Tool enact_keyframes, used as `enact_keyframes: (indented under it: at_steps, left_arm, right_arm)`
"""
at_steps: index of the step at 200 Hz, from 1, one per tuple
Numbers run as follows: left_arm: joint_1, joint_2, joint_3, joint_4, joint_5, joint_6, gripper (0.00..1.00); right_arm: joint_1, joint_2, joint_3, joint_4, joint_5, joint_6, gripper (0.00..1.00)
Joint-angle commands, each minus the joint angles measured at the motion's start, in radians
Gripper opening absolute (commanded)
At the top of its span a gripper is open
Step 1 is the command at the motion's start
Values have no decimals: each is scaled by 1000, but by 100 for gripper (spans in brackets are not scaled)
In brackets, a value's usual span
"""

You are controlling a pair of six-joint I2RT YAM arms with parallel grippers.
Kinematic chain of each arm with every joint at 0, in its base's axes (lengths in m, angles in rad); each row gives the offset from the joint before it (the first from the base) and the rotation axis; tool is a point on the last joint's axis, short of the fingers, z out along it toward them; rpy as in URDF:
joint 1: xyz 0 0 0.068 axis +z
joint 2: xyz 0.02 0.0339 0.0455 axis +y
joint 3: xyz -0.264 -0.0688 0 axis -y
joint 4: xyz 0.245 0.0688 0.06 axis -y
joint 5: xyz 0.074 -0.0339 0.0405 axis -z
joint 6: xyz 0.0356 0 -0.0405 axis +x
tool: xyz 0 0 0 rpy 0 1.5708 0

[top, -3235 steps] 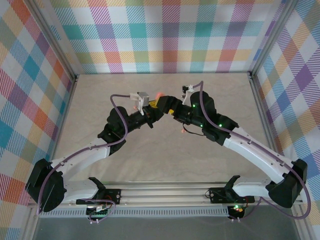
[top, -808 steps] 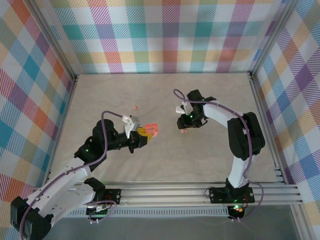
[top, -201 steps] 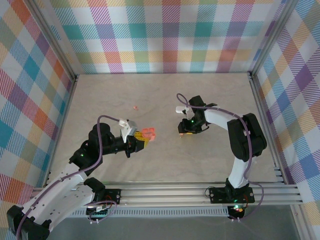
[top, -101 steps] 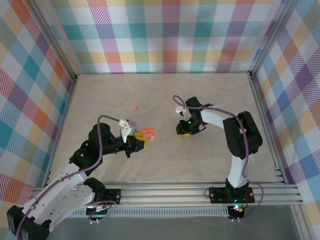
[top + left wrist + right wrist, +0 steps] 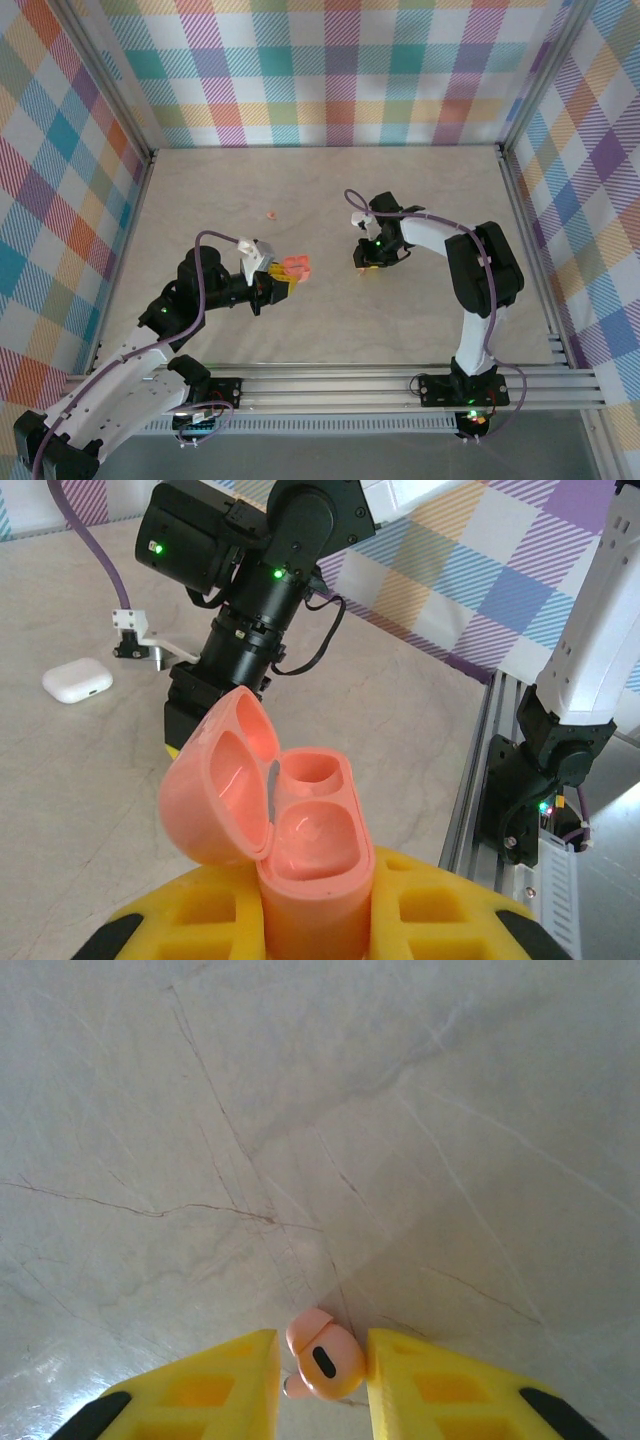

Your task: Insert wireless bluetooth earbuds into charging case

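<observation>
Over to the right of the pink charging case [image 5: 296,266], well apart from it, got the right end effector [image 5: 322,1348] down at the tabletop [image 5: 300,1110], straddling one pink earbud [image 5: 324,1360] with yellow fingers [image 5: 210,1390] close on both sides. Can't tell whether it's actually pinched or just about to be. Got the case itself clamped upright in the left end effector [image 5: 315,925], lid flipped open, both sockets empty. Also spotted a second pink earbud [image 5: 270,214] lying beyond the case and a bit to its left, plus a white case [image 5: 77,679] out past the lid. Probably best to finish the squeeze gently, lift straight up, and check for twisting before travelling. Then carry over above the case, match the bud to a socket, and lower slowly. Squeeze too hard and it will likely squirt out sideways.
</observation>
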Motion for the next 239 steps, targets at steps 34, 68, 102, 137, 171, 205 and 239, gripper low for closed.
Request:
enact_keyframes:
  at_steps: [34, 68, 102, 137, 171, 205, 239]
  left_arm:
    - [13, -21, 4, -13, -10, 15, 4]
    - [13, -29, 6, -20, -16, 20, 4]
    - [12, -20, 14, -24, -12, 22, 4]
    - [13, -29, 10, -28, -11, 15, 4]
    - [13, -32, 9, -30, -13, 16, 4]
    - [13, -19, 16, -24, -6, 17, 4]
    - [13, -15, 12, -14, -3, 18, 4]
  right_arm:
    - [16, 14, 33, -27, 2, -14, 26]
    - [32, 29, 53, -48, 25, -21, 33]
    - [45, 49, 66, -66, 50, -33, 33]
    - [45, 54, 61, -67, 65, -39, 30]
    - [46, 55, 63, -66, 65, -40, 27]
    - [46, 49, 74, -70, 63, -45, 24]
    - [46, 2, 78, -87, 66, -54, 22]
